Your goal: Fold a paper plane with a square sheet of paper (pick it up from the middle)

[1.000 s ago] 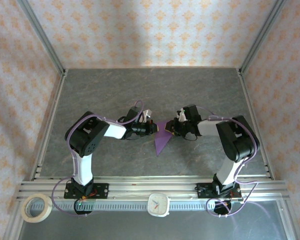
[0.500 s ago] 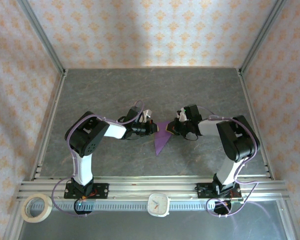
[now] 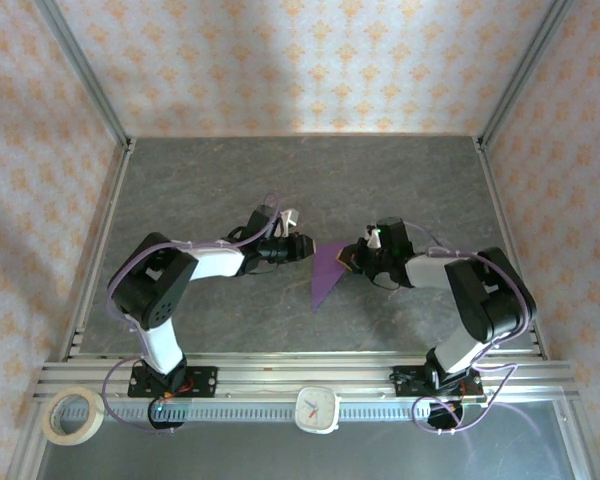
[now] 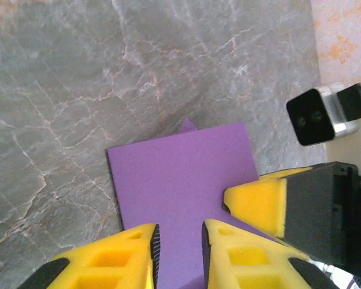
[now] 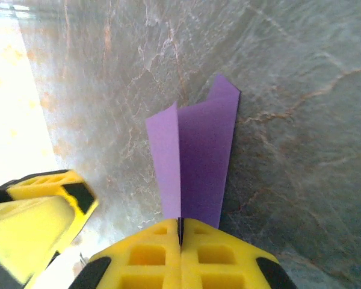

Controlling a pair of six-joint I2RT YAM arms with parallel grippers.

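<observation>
The purple paper plane [image 3: 326, 274] is a narrow folded triangle, its sharp tip pointing toward the near edge of the table. My right gripper [image 3: 351, 260] is shut on the plane's wide end; the right wrist view has the folded paper [image 5: 200, 153] running out from the closed jaws [image 5: 180, 230], one lighter flap standing up. At the plane's left edge my left gripper [image 3: 306, 246] is open. In the left wrist view the purple sheet [image 4: 180, 174] lies below and between the two spread fingers [image 4: 135, 256], and a right-gripper finger [image 4: 259, 206] rests on it.
A roll of tape [image 3: 73, 415] and a small white clock [image 3: 318, 408] sit on the rail strip in front of the arm bases. Aluminium frame posts [image 3: 85, 85] and patterned walls enclose the grey table [image 3: 300, 180] on three sides.
The left arm's elbow has swung left and down and its gripper sits slightly farther back. The right arm's elbow shifted right. The plane has hardly moved.
</observation>
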